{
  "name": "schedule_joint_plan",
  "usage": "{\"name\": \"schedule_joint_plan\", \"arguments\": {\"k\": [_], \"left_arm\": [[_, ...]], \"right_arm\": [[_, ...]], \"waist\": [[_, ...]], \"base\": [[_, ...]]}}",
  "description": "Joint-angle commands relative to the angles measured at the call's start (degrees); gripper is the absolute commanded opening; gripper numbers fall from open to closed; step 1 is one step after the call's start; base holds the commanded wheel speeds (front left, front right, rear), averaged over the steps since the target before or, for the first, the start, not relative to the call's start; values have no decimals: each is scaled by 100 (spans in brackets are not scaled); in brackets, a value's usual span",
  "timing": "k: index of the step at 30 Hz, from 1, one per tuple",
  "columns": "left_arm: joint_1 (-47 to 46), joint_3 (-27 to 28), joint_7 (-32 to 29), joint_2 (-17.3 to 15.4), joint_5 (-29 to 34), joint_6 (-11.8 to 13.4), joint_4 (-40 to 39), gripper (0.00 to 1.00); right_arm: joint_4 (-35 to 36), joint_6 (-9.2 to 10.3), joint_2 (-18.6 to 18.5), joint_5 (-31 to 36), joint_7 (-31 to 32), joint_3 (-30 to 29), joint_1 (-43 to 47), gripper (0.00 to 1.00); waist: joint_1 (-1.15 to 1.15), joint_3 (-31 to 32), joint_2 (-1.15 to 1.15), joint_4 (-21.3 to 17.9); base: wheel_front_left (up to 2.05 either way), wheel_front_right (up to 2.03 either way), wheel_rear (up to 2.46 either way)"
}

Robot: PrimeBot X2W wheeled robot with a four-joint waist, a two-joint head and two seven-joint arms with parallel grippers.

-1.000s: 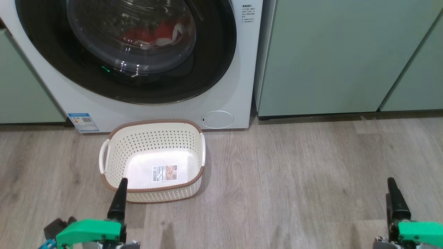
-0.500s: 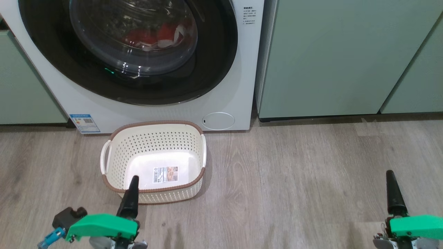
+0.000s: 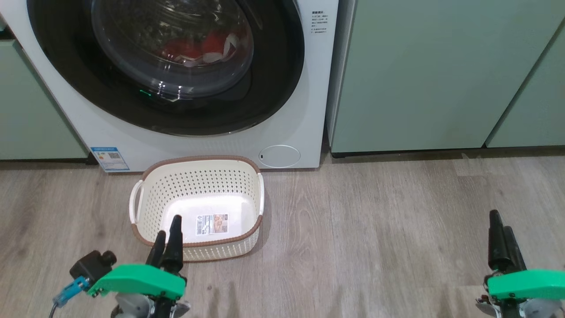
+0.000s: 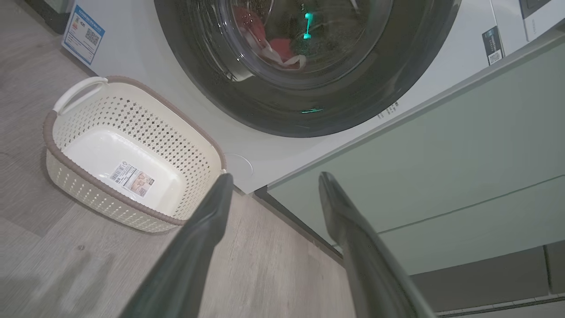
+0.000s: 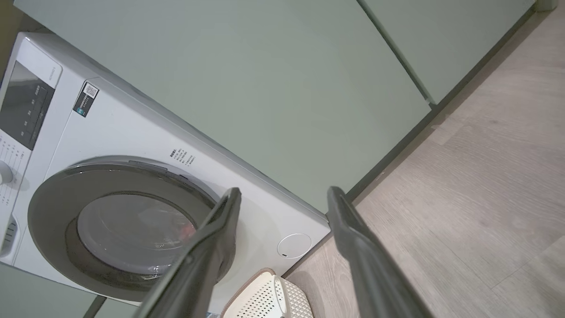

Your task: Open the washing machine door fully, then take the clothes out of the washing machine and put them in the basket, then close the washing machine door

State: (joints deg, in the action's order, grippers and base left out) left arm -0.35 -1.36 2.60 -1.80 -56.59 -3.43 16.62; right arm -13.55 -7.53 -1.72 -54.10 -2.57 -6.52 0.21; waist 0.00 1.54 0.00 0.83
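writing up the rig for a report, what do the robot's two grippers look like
The left gripper and right gripper match: two long, dark, tapering fingers rising from a bright green housing, with grey metal parts below. The left one also carries a small black module with a blue plug on its outer side.

Washing machine door (image 3: 278, 79): glossy black rim, clear reflective glass window. Basket (image 3: 194, 183): perforated cream plastic, smooth base bearing a paper label (image 3: 212, 223). Floor (image 3: 379, 229): grey wood-grain planks, matt; cabinet doors (image 3: 419, 70) smooth, matt pale green.
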Motion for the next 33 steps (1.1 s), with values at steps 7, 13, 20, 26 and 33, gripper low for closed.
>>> {"name": "schedule_joint_plan", "arguments": {"k": [7, 13, 20, 26, 33], "left_arm": [[-404, -27, 179, -64, 701, 103, -271, 100], [-446, -90, 280, -68, 1158, 167, -316, 100], [-495, -182, 397, -73, 1733, 244, -379, 100], [-531, -231, 499, -77, 2155, 310, -410, 100], [-565, -262, 617, -82, 2662, 376, -412, 100]], "right_arm": [[320, 2, -59, 726, -180, 30, -114, 100], [364, 2, -65, 1206, -282, -10, -103, 100], [381, 3, -71, 1771, -399, -53, -96, 100], [425, 3, -76, 2227, -501, -65, -91, 100], [500, 3, -83, 2795, -619, -16, -76, 100]], "waist": [[0, 17, 0, 15], [0, 38, 0, 24], [0, 66, 0, 41], [0, 89, 0, 63], [0, 117, 0, 81]], "base": [[0, 0, 0], [0, 0, 0], [0, 0, 0], [0, 0, 0], [0, 0, 0]]}}
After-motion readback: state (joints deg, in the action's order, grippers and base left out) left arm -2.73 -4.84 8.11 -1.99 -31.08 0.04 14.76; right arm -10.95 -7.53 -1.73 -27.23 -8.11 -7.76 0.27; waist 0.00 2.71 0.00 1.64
